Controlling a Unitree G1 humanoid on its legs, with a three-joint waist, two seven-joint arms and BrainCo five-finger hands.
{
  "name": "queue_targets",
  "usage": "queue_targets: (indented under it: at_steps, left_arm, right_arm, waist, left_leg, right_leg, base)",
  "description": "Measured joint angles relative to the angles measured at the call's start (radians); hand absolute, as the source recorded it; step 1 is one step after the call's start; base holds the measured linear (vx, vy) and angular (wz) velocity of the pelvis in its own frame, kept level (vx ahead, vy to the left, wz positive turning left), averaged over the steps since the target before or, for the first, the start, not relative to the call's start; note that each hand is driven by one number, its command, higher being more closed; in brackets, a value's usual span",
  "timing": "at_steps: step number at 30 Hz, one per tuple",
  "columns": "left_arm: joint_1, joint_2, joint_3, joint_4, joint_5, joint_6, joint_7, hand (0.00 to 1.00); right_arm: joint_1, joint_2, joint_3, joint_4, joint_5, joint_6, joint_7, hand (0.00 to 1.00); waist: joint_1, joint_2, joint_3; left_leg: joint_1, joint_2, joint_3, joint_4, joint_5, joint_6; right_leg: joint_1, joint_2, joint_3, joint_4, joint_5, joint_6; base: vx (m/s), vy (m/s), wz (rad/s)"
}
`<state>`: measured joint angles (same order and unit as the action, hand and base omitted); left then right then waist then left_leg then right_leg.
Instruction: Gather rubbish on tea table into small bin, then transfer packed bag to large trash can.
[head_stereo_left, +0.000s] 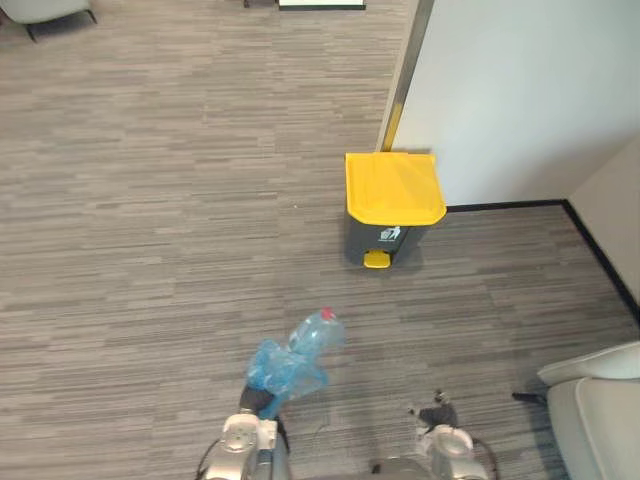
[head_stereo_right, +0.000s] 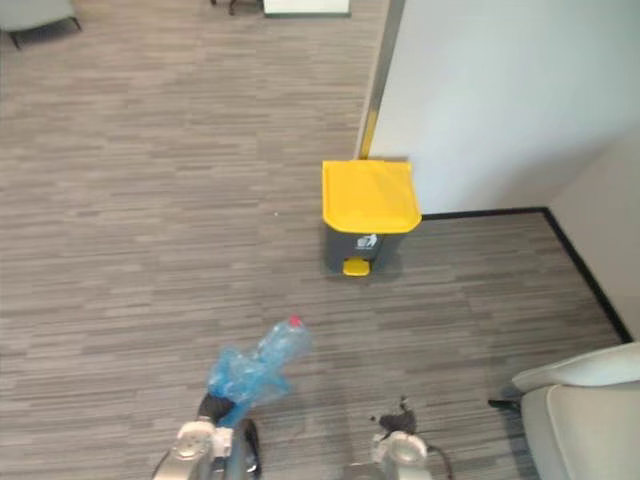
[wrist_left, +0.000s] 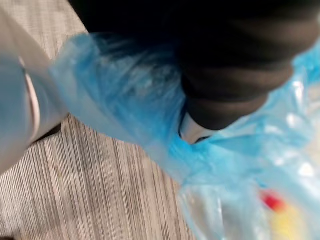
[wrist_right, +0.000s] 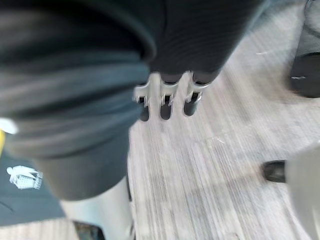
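A blue see-through bag (head_stereo_left: 290, 365) of rubbish hangs above the floor, with a clear bottle with a red cap (head_stereo_left: 318, 333) inside it. My left hand (head_stereo_left: 262, 402) is shut on the bag's gathered neck, and the blue film (wrist_left: 125, 95) wraps over the hand's dark cover in the left wrist view. Ahead stands the large grey trash can (head_stereo_left: 385, 240) against the wall, its yellow lid (head_stereo_right: 368, 195) closed and a yellow pedal at its foot. My right hand (head_stereo_left: 438, 415) hangs low to the right, fingers (wrist_right: 165, 102) relaxed and holding nothing.
A white wall (head_stereo_left: 520, 90) with a black baseboard rises behind the can. A white armchair (head_stereo_left: 595, 400) sits at the lower right. Another chair (head_stereo_left: 50, 10) stands at the far left. Grey wood-pattern floor lies between me and the can.
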<state>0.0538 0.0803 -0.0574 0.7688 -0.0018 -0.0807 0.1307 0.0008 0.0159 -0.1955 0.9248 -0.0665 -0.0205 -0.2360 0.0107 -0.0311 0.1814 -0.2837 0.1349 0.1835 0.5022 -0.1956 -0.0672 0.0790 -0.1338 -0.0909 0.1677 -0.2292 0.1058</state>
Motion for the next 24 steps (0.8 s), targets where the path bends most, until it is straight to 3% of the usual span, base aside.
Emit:
queue_targets:
  at_steps: [2,3,4,5,6,7,8,10,12,13,14,18,20,21,22,23,24]
  left_arm:
    - [0.002,0.003,-0.001,0.023,0.0,0.001,0.0,1.0]
    - [0.002,0.003,-0.001,0.029,0.0,0.001,0.0,1.0]
    - [0.001,0.005,-0.006,0.042,0.0,0.002,0.0,1.0]
    - [0.007,0.017,-0.028,0.047,0.001,0.005,0.001,1.0]
    - [0.006,0.022,-0.039,0.049,0.001,0.006,0.001,1.0]
    - [0.009,0.023,-0.041,0.057,0.001,0.007,0.0,1.0]
    - [0.009,0.024,-0.04,0.073,0.001,0.01,0.0,1.0]
    - [0.007,0.034,-0.038,0.076,0.001,0.01,0.002,1.0]
    - [0.004,0.035,-0.038,0.083,0.001,0.009,0.002,1.0]
    - [0.004,0.041,-0.038,0.091,0.001,0.009,0.001,1.0]
    - [-0.005,0.028,-0.037,0.117,0.001,0.01,0.001,1.0]
    - [-0.011,0.008,-0.038,0.126,0.001,0.007,-0.001,1.0]
    - [-0.013,-0.001,-0.037,0.125,0.001,0.007,-0.004,1.0]
    - [-0.011,-0.018,-0.028,0.11,0.001,0.007,-0.006,1.0]
    - [0.002,-0.044,0.0,0.068,0.001,0.007,-0.009,1.0]
    - [0.009,-0.054,0.007,0.05,0.001,0.006,-0.01,1.0]
    - [0.018,-0.066,0.007,0.03,0.001,0.005,-0.015,1.0]
  right_arm:
    - [0.001,-0.005,0.0,0.004,0.0,-0.001,0.001,0.0]
    - [0.0,-0.004,0.0,0.005,0.0,-0.001,0.001,0.0]
    - [0.0,0.003,0.0,0.003,-0.001,-0.001,0.001,0.0]
    - [0.004,0.009,0.0,-0.007,-0.002,-0.003,0.002,0.0]
    - [0.001,0.009,0.0,-0.008,-0.002,-0.005,0.002,0.0]
    - [-0.001,0.009,0.0,-0.007,-0.003,-0.006,0.002,0.0]
    - [-0.003,0.008,0.002,-0.006,-0.005,-0.007,0.003,0.0]
    - [-0.006,0.004,0.005,-0.005,-0.011,-0.009,0.003,0.0]
    - [-0.014,-0.012,0.014,0.002,-0.012,-0.009,0.002,0.0]
    - [-0.009,-0.017,0.016,0.008,-0.012,-0.009,0.002,0.0]
    - [-0.011,-0.032,0.008,0.015,-0.008,-0.011,0.002,0.0]
    - [-0.022,-0.056,-0.01,0.034,-0.01,-0.008,0.005,0.0]
    - [-0.009,-0.054,-0.029,0.032,-0.01,-0.006,0.007,0.0]
    - [0.013,-0.052,-0.026,0.018,-0.01,-0.005,0.007,0.0]
    - [0.037,-0.047,-0.008,-0.012,-0.01,-0.005,0.007,0.0]
    - [0.041,-0.044,0.005,-0.02,-0.01,-0.006,0.007,0.0]
    - [0.042,-0.036,0.006,-0.029,-0.009,-0.004,0.007,0.0]
  waist:
    - [-0.002,0.029,0.006]
    - [-0.001,0.029,0.008]
    - [-0.002,0.022,0.014]
    - [-0.008,0.006,0.019]
    - [-0.011,0.0,0.022]
    - [-0.015,0.005,0.026]
    - [-0.024,0.0,0.026]
    - [-0.028,0.0,0.026]
    - [-0.029,0.008,0.03]
    - [-0.031,0.002,0.028]
    - [-0.04,0.035,0.025]
    - [-0.048,0.065,0.02]
    - [-0.053,0.067,0.021]
    - [-0.056,0.067,0.021]
    - [-0.047,0.07,0.022]
    - [-0.036,0.068,0.023]
    - [-0.018,0.065,0.024]
  left_leg:
    - [0.056,-0.007,0.013,-0.037,-0.068,0.01]
    - [0.07,-0.008,0.018,-0.048,-0.072,0.008]
    - [0.108,-0.01,0.051,-0.078,-0.074,0.01]
    - [0.162,-0.03,0.086,-0.122,-0.083,0.024]
    - [0.186,-0.037,0.096,-0.138,-0.088,0.029]
    - [0.212,-0.041,0.11,-0.158,-0.091,0.034]
    - [0.254,-0.044,0.113,-0.198,-0.1,0.042]
    - [0.299,-0.036,0.122,-0.253,-0.097,0.037]
    - [0.344,-0.019,0.141,-0.292,-0.083,0.012]
    - [0.375,-0.027,0.142,-0.317,-0.086,-0.009]
    - [0.397,-0.004,0.122,-0.332,-0.092,-0.028]
    - [0.42,0.001,0.08,-0.334,-0.022,-0.034]
    - [0.413,0.016,0.067,-0.215,-0.018,-0.04]
    - [0.363,0.04,0.05,-0.025,-0.003,-0.062]
    - [0.265,0.077,0.034,0.222,0.073,-0.066]
    - [0.214,0.1,0.026,0.328,0.094,-0.06]
    - [0.144,0.128,0.031,0.457,0.028,-0.034]
  right_leg:
    - [-0.027,-0.005,0.046,0.09,0.0,0.01]
    - [-0.047,-0.009,0.06,0.133,-0.004,0.016]
    - [-0.121,-0.024,0.087,0.283,-0.004,0.023]
    - [-0.217,-0.055,0.097,0.468,0.031,0.054]
    - [-0.247,-0.066,0.092,0.542,0.058,0.049]
    - [-0.28,-0.077,0.077,0.597,0.044,0.028]
    - [-0.309,-0.081,0.006,0.614,-0.018,0.0]
    - [-0.351,-0.058,-0.089,0.561,-0.06,-0.038]
    - [-0.388,-0.006,-0.162,0.426,-0.049,-0.073]
    - [-0.4,0.032,-0.183,0.258,0.038,-0.088]
    - [-0.358,0.073,-0.189,0.196,0.122,-0.16]
    - [-0.331,0.084,-0.184,0.195,0.093,-0.165]
    - [-0.258,0.086,-0.198,0.167,0.069,-0.159]
    - [-0.189,0.093,-0.206,0.129,0.064,-0.152]
    - [-0.123,0.096,-0.201,0.086,0.06,-0.151]
    - [-0.098,0.098,-0.191,0.069,0.056,-0.155]
    - [-0.065,0.099,-0.166,0.05,0.048,-0.152]
  base:
    - [0.2,0.188,-0.5]
    - [0.19,0.189,-0.64]
    - [0.11,0.097,-0.66]
    - [0.18,0.134,-0.65]
    - [0.15,0.08,-0.5]
    - [0.19,0.058,-0.32]
    - [0.16,0.024,-0.21]
    - [0.25,-0.03,-0.09]
    - [0.34,-0.08,-0.09]
    - [0.43,-0.06,0.02]
    - [0.44,-0.034,-0.05]
    - [0.39,-0.07,-0.1]
    - [0.36,-0.054,0.2]
    - [0.33,-0.001,0.13]
    - [0.38,0.03,0.01]
    - [0.29,0.114,-0.36]
    - [0.27,0.16,-0.58]
